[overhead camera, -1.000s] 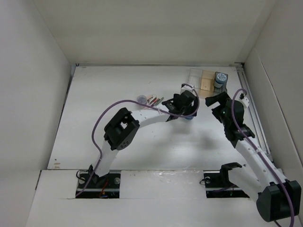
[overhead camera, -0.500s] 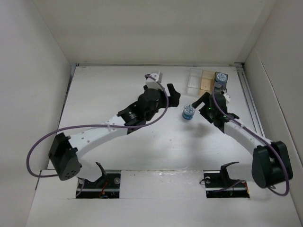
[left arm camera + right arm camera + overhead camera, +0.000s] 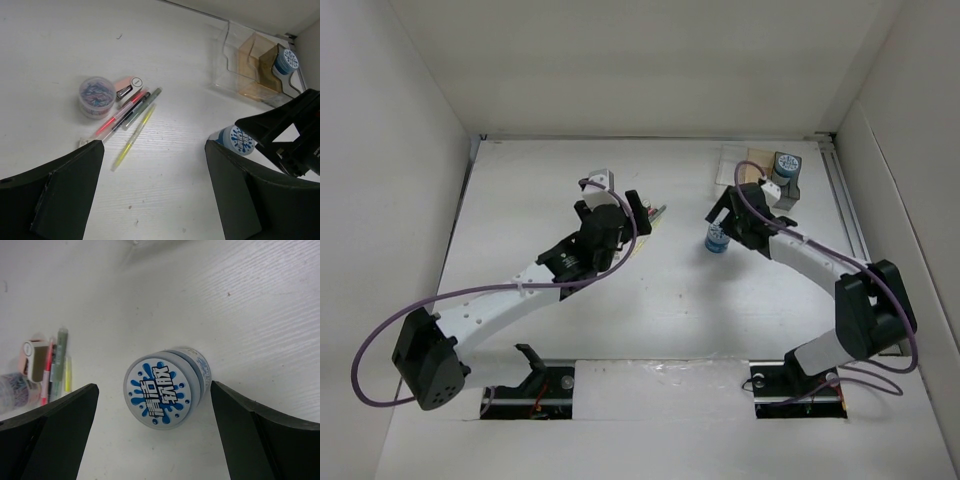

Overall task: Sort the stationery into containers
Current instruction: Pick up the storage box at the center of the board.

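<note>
A blue-grey roll (image 3: 165,387) with a blue splash label stands on the white table, also in the top view (image 3: 717,240). My right gripper (image 3: 153,390) is open, one finger on each side of the roll and apart from it; it shows in the top view (image 3: 728,222). My left gripper (image 3: 152,150) is open and empty, just in front of a yellow-green pen (image 3: 134,136), a red pen (image 3: 120,114) and a dark pen (image 3: 142,107). A purplish round pot (image 3: 96,95) sits beside them. The three-compartment organiser (image 3: 235,60) holds another roll (image 3: 287,59) in its dark section.
A small beige and white block (image 3: 129,87) lies touching the pot and the pens. The organiser (image 3: 745,165) stands at the back right near the rear wall. White walls close in the table on the left, back and right.
My left gripper has left the roll standing on the table and drawn back left to the pens. My right gripper has swung left and down over the roll.
</note>
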Robot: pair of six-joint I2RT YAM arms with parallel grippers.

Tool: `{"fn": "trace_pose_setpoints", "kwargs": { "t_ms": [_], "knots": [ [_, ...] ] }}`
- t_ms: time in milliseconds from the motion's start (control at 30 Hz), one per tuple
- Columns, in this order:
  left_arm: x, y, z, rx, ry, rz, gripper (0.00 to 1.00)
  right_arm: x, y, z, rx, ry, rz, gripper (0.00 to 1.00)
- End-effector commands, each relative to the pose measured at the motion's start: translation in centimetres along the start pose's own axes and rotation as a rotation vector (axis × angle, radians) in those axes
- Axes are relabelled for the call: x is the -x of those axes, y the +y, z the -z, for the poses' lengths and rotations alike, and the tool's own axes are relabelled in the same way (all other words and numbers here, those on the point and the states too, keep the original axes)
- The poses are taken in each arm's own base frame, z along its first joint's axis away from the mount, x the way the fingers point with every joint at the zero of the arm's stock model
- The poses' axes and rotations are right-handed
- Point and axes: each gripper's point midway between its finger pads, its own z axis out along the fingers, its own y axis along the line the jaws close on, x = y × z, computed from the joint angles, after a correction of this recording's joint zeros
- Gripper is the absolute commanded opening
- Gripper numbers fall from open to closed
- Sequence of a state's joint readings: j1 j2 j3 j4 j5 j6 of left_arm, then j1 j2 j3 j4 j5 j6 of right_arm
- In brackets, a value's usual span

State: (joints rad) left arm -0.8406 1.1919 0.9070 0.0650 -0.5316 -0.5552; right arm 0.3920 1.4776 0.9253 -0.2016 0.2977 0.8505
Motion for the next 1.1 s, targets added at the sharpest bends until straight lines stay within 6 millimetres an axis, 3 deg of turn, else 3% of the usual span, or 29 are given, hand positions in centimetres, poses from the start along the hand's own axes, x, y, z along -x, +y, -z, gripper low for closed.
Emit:
{"fn": "trace_pose_setpoints", "kwargs": {
  "t_ms": [0,167,300,500,767,900,933,967,1067],
  "knots": [
    [1.3,1.3,0.2,0.054,-0.059,0.007,0.8,-0.4,0.0,-0.1,-0.056,0.002,0.058,1.0],
    [1.0,2.2,-0.3,0.065,-0.063,0.006,0.8,-0.9,0.3,0.0,-0.086,-0.001,0.093,1.0],
    [0.3,2.8,-0.8,0.053,-0.042,0.002,0.81,-1.0,0.7,-0.2,-0.096,0.002,0.096,0.88],
    [-0.1,3.0,-0.7,0.045,-0.037,0.002,0.81,-0.8,0.3,-0.9,-0.144,-0.007,0.111,0.78],
    [-0.6,3.1,-0.7,0.042,-0.025,-0.003,0.81,-0.8,0.2,-1.6,-0.167,0.016,0.126,0.78],
    [-0.5,2.8,-0.7,0.029,-0.026,0.002,0.81,-1.1,-0.2,-1.5,-0.182,0.028,0.135,0.6],
    [-0.9,2.7,-0.9,0.026,-0.014,-0.003,0.81,-0.9,-0.4,-1.5,-0.189,0.019,0.136,0.49],
    [-0.9,2.7,-0.9,0.026,-0.014,-0.003,0.81,-0.6,-0.2,-1.2,-0.182,0.012,0.131,0.46],
    [-1.0,2.6,-0.8,0.017,-0.008,-0.003,0.81,2.3,0.6,-0.1,-0.14,-0.041,0.062,0.44]
  ]
}}
